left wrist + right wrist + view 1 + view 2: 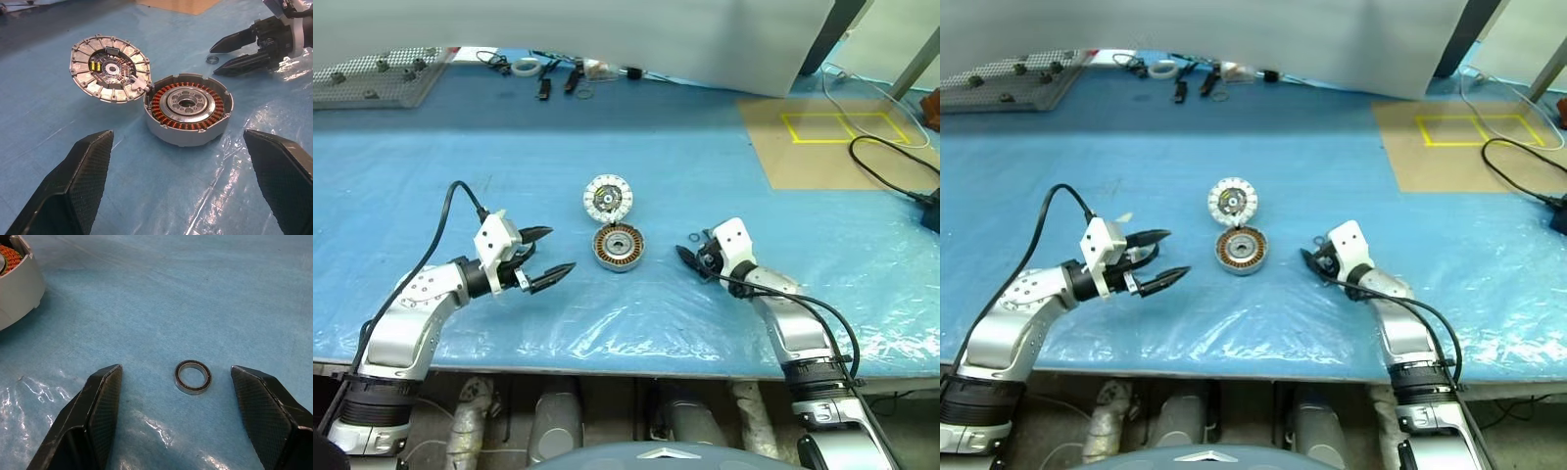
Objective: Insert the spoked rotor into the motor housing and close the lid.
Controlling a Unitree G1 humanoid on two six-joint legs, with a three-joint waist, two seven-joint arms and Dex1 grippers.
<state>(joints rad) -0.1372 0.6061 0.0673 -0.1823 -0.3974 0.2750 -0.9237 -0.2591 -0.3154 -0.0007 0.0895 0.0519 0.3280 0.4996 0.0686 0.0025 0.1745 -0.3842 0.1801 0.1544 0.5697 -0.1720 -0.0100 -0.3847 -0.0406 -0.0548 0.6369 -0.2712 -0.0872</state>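
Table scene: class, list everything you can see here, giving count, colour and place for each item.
motor housing: one, grey shell with copper windings, table centre
lid: one, silver-white, segmented face up, touching housing's far edge
small ring: one, dark metal, flat between right gripper's fingers
perforated tray: one, grey, far left
tape roll: one, white, far edge
cardboard sheet: one, brown, yellow outline, far right
left gripper: black, open
right gripper: black, open
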